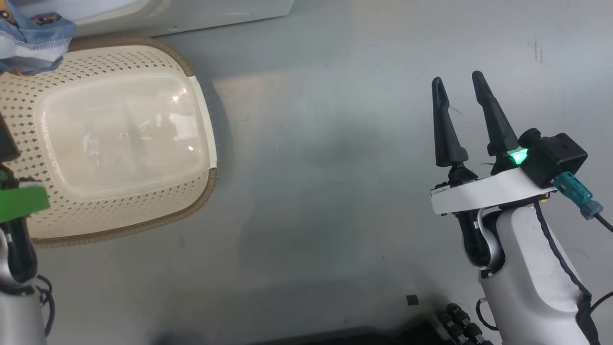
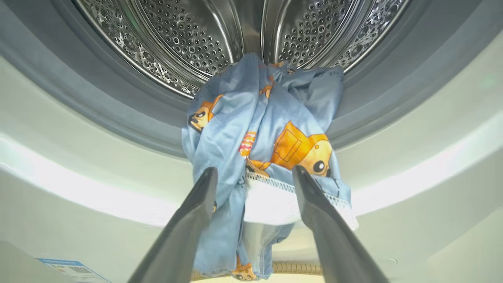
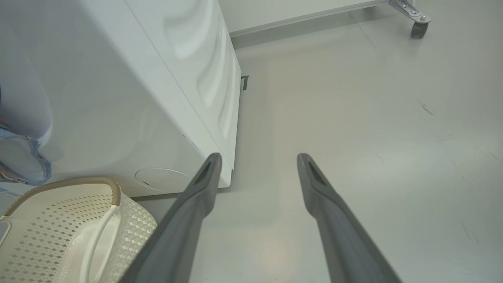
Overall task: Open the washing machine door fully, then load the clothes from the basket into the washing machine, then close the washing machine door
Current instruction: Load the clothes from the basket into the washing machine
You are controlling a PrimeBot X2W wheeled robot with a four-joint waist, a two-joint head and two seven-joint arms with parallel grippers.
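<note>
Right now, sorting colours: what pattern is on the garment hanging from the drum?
Garment: light blue, orange cartoon prints; left wrist view.

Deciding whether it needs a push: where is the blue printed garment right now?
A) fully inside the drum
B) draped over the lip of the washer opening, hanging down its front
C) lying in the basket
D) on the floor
B: in the left wrist view the blue garment hangs from the edge of the drum over the grey gasket and down the washing machine front, between the fingers of the open left end effector.

The head view's top-left corner cuts off the blue garment [image 1: 33,40].
</note>
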